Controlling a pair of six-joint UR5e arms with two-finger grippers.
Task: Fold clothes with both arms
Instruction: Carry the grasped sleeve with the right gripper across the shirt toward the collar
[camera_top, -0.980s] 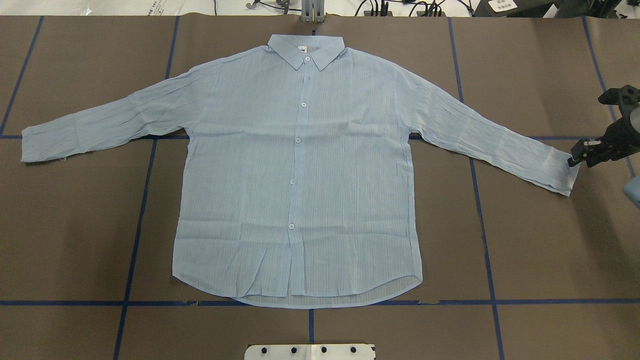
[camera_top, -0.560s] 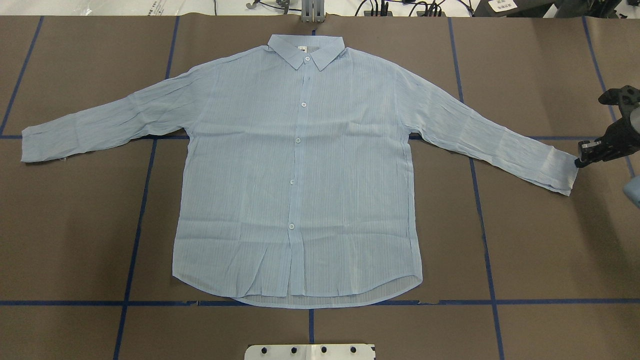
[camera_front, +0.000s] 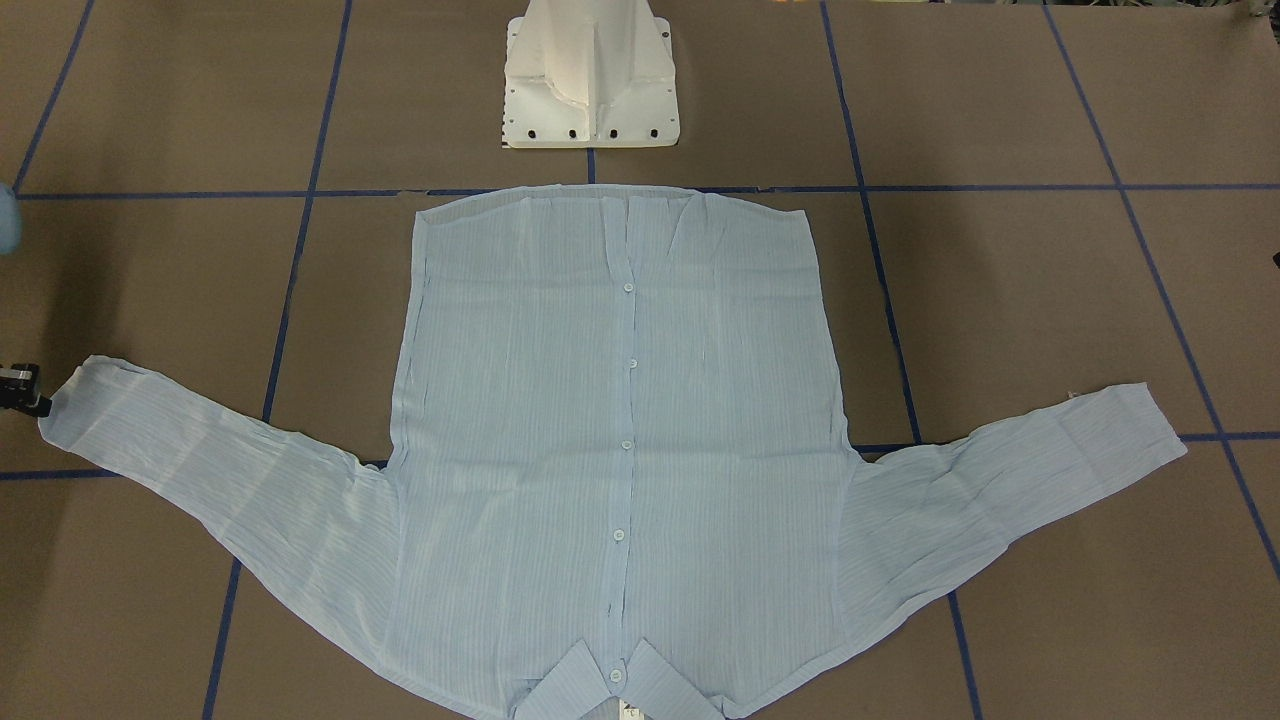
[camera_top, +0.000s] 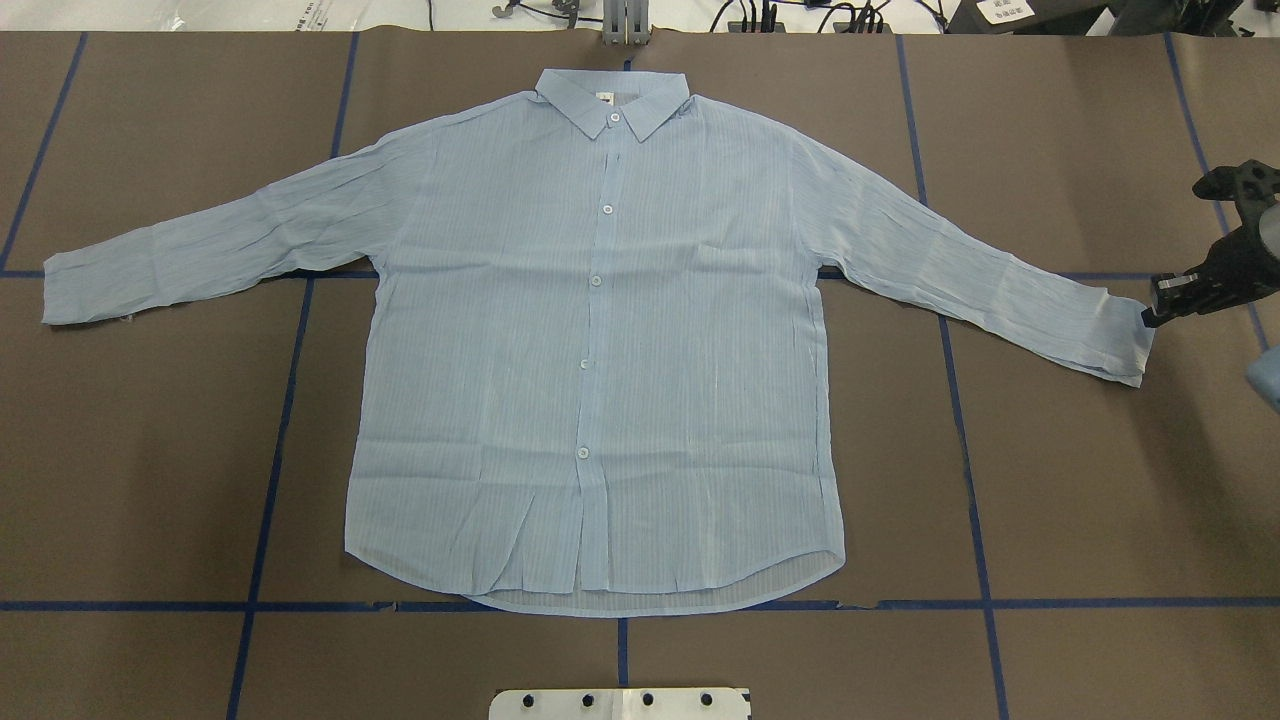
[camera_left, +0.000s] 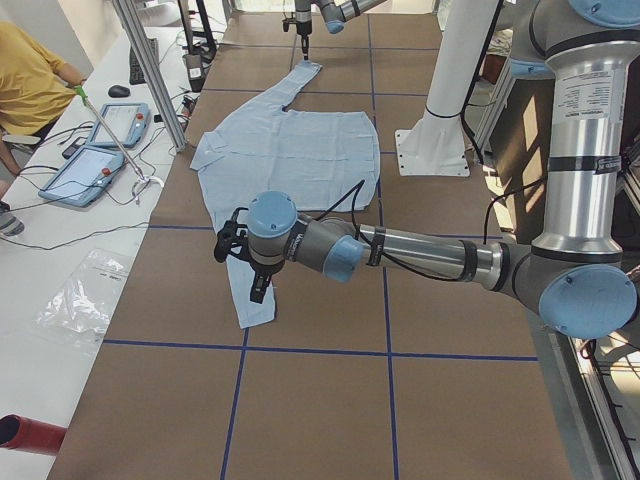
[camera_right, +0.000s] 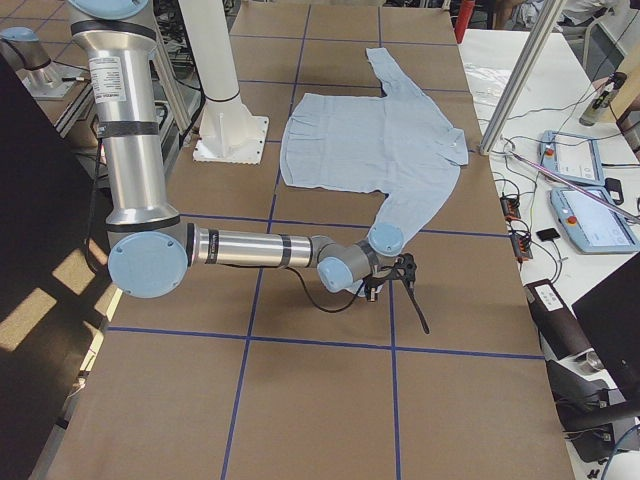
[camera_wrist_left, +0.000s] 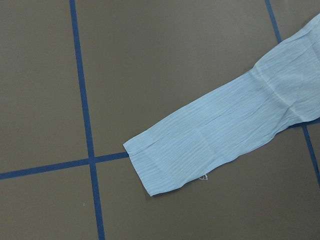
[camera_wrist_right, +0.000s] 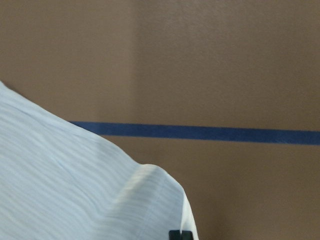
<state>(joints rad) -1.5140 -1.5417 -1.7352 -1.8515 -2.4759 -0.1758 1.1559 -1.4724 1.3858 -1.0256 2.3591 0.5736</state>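
The light blue shirt (camera_top: 600, 340) lies flat and buttoned on the brown table, collar at the far edge, both sleeves spread out. It also shows in the front view (camera_front: 620, 430). My right gripper (camera_top: 1150, 316) sits low at the right sleeve's cuff (camera_top: 1125, 340) and is shut on the cuff's edge. Two black fingertips show on the cuff in the right wrist view. My left gripper (camera_left: 257, 290) hangs above the left sleeve's cuff (camera_wrist_left: 170, 160). It shows only in the exterior left view, so I cannot tell whether it is open or shut.
The white pedestal base (camera_front: 590, 80) stands at the robot's side of the table, near the shirt's hem. Blue tape lines (camera_top: 270, 450) cross the brown table cover. A metal post (camera_top: 625, 25) and cables lie beyond the collar. An operator (camera_left: 30, 90) sits by tablets.
My right gripper has narrowed from open to shut at the right cuff. The cuff's end has shifted slightly towards the far edge. The rest of the shirt has not moved.
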